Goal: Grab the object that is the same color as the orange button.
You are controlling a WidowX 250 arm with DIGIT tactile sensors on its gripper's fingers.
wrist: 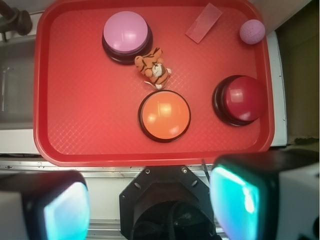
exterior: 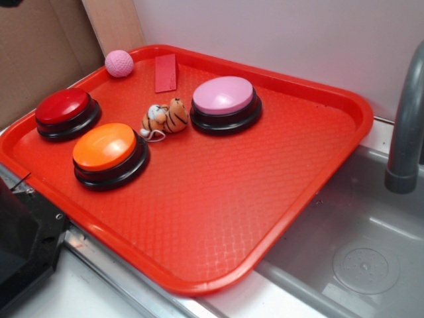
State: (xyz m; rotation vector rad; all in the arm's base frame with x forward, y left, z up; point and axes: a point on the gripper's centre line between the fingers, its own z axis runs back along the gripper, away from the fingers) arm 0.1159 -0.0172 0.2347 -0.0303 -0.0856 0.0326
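A small plush tiger, orange with black stripes and a white loop string, lies on the red tray between the pink-topped button and the orange button. The orange button has a glossy dome on a black base. In the wrist view my gripper hangs high above the near tray edge, well back from the tiger. Its two cyan-padded fingers stand far apart with nothing between them. The exterior view does not show the fingers.
A pink-topped button, a red-topped button, a pink dimpled ball and a flat red piece share the tray. A steel sink with a grey faucet lies to the right. The black robot base sits by the tray's near edge.
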